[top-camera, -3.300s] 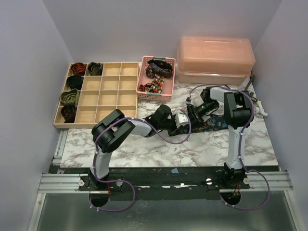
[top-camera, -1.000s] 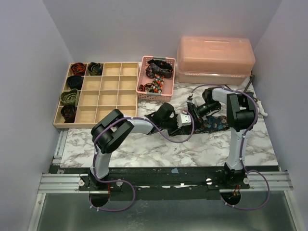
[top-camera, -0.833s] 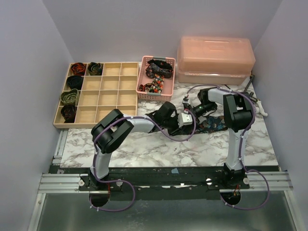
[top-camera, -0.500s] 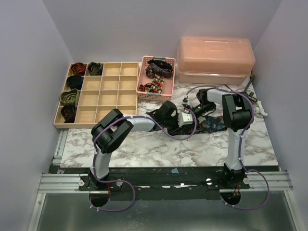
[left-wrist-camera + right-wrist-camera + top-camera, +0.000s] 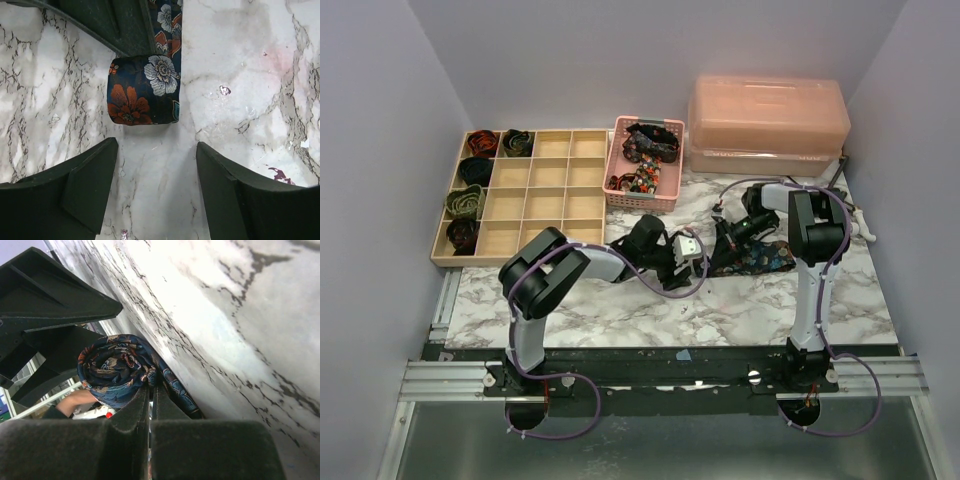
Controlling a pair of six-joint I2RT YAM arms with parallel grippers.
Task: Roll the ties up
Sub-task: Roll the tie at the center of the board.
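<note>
A navy floral tie [image 5: 767, 258] lies on the marble, one end wound into a small roll [image 5: 142, 90]. In the left wrist view my left gripper [image 5: 156, 145] stands open just short of the roll, nothing between its fingers. From above, the left gripper [image 5: 697, 262] sits left of the roll. My right gripper [image 5: 151, 387] is shut, its tips nipping fabric where the roll [image 5: 115, 367] meets the flat tail. Its dark fingers [image 5: 120, 30] reach the roll's far side. The right gripper [image 5: 728, 240] hangs over the tie's left end.
A wooden divided tray [image 5: 555, 205] at the left holds several coiled ties [image 5: 465, 200] in its left cells. A pink mesh basket [image 5: 620, 185] with loose ties stands behind the grippers. A peach lidded box [image 5: 765, 125] is at the back right.
My left gripper has opened and drawn back to the left, off the roll. My right gripper has shut at the roll's edge.
</note>
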